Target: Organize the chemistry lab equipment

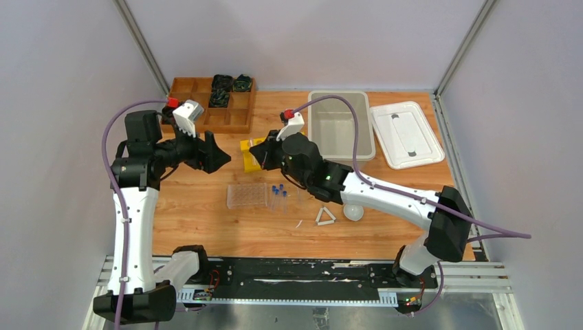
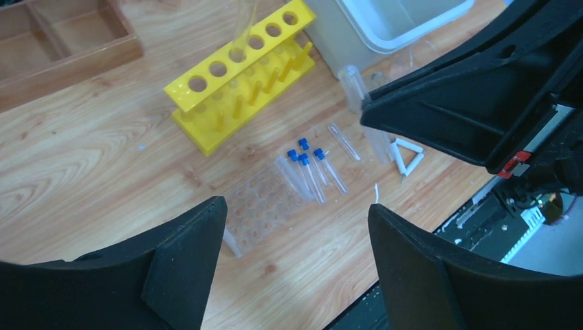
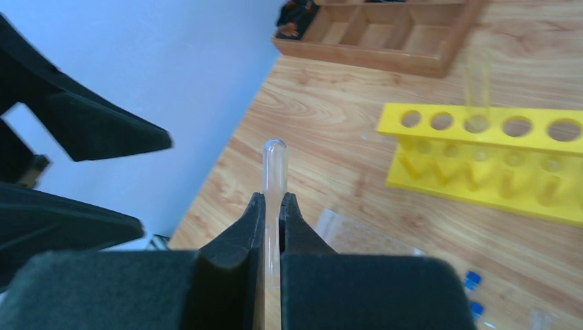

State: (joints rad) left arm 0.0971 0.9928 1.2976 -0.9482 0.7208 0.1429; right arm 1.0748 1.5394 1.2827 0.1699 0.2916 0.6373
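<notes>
My right gripper (image 3: pixel 273 198) is shut on a clear uncapped tube (image 3: pixel 274 161) whose rounded end sticks out past the fingertips. In the top view this gripper (image 1: pixel 260 152) hovers beside the yellow rack (image 1: pixel 249 157). My left gripper (image 1: pixel 218 157) is open and empty, raised left of that rack and facing the right gripper. Below them lie the clear plastic tube rack (image 1: pixel 247 195), several blue-capped tubes (image 1: pixel 278 194), the white triangle frame (image 1: pixel 325 216) and the white round dish (image 1: pixel 353 212). The left wrist view shows the tubes (image 2: pixel 313 172) and the clear rack (image 2: pixel 265 206). I cannot make out the beakers.
The yellow rack (image 2: pixel 240 75) holds one upright clear tube (image 2: pixel 244 27). A wooden compartment tray (image 1: pixel 206 103) with black items stands at the back left. A grey bin (image 1: pixel 340 124) and its white lid (image 1: pixel 405 134) are at the back right.
</notes>
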